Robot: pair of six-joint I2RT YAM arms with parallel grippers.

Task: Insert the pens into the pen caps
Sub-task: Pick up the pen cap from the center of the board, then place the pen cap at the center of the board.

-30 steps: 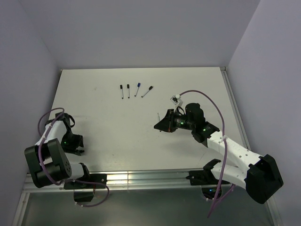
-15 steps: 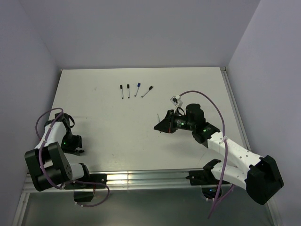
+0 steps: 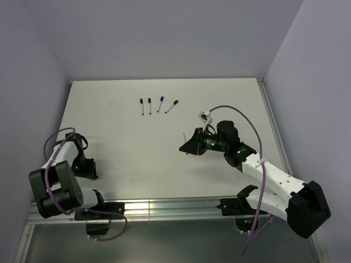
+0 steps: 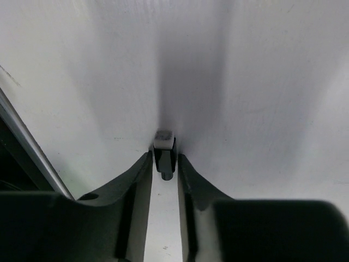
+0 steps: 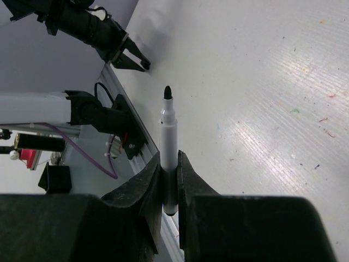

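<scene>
Left wrist view: the left gripper [image 4: 164, 161] is closing on a short dark piece with a pale end, which looks like a pen cap [image 4: 164, 152]. It lies on the tabletop [image 3: 120, 137] near that arm's base. I judge this is meant to brace the cap so that it cannot slide or tip when a pen is pushed in, though which way its mouth faces cannot be told here. Across the middle of the overhead view, four pens [image 3: 149, 105] lie side by side near the far edge, well apart from both arms. One has a blue end and the others are dark. They are too small to tell whether they are capped, and set out there they stay out of the space between the grippers. On the right, the right gripper [image 5: 169, 164] is closed on the lower barrel of a white pen [image 5: 168, 131]. Most of the barrel and the black tip stick out past the fingers, and the pen is lifted off the tabletop. Gripping it low leaves the tip end free to enter a cap, and in the right wrist view the tip points roughly toward the left arm. The two are well apart, so by my judgement the insertion has not begun and the pen has yet to be carried across and lined up.
</scene>
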